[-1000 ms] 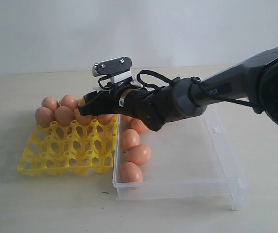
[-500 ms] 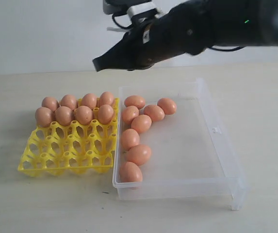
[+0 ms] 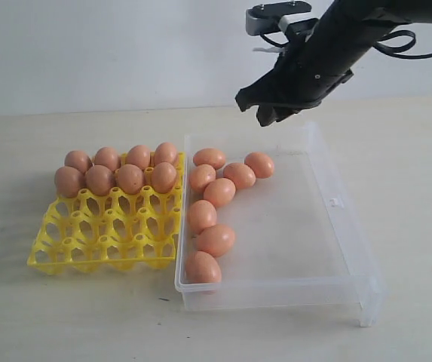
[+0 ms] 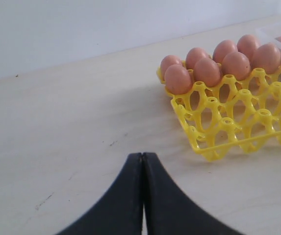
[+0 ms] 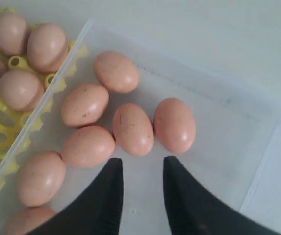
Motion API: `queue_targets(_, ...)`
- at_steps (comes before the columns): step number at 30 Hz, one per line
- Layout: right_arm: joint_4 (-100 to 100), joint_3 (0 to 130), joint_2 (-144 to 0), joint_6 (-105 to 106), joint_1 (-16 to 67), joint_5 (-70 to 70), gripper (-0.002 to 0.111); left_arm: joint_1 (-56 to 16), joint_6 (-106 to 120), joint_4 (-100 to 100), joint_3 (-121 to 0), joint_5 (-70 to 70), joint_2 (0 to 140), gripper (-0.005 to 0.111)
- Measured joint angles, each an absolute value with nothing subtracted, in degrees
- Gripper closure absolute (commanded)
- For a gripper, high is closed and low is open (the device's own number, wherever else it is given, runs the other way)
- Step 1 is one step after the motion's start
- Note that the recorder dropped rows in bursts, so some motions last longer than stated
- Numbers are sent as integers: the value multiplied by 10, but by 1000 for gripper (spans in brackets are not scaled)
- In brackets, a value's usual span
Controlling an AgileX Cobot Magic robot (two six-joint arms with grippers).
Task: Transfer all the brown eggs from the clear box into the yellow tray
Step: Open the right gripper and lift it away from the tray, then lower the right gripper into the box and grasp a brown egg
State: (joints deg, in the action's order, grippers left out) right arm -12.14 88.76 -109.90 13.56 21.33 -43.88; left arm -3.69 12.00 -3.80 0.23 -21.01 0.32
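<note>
Left to right: the left gripper (image 4: pixel 141 155) hangs low over the bare counter (image 3: pixel 65 317), on the side of the yellow tray (image 3: pixel 102 241) away from the clear box (image 3: pixel 298 226). Its jaws are pressed together and empty, apparently kept clear of the work. The tray lies just beside the box's long wall, which keeps each carry short. Eight brown eggs (image 3: pixel 130 179) fill the two tray rows level with the box's far end; the other cups are open. Eight more eggs (image 3: pixel 219 191) lie loose in the box, crowded along the wall nearest the tray. The right gripper (image 3: pixel 255 109) hovers above the box's far end, jaws partly spread and holding nothing. In the right wrist view they point down at the cluster there, probably lining up the next pick.
</note>
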Motion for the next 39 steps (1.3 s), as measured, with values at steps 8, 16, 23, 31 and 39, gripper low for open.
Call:
queue_targets(8, -119, 1028, -1217, 170, 213, -496, 58, -37, 120, -38, 2, -210, 3, 107)
queue_targets(16, -93, 1072, -1300, 174, 230, -519, 58, -37, 120, -38, 2, -210, 3, 107)
queue_targets(23, -78, 1080, -1310, 185, 245, -505, 58, -37, 120, -38, 2, -210, 3, 107)
queue_targets(31, -73, 1080, -1315, 186, 256, -476, 58, -37, 120, -38, 2, -210, 3, 107)
queue_targets(39, -61, 1082, -1348, 189, 264, -470, 58, -37, 120, -38, 2, -210, 3, 107)
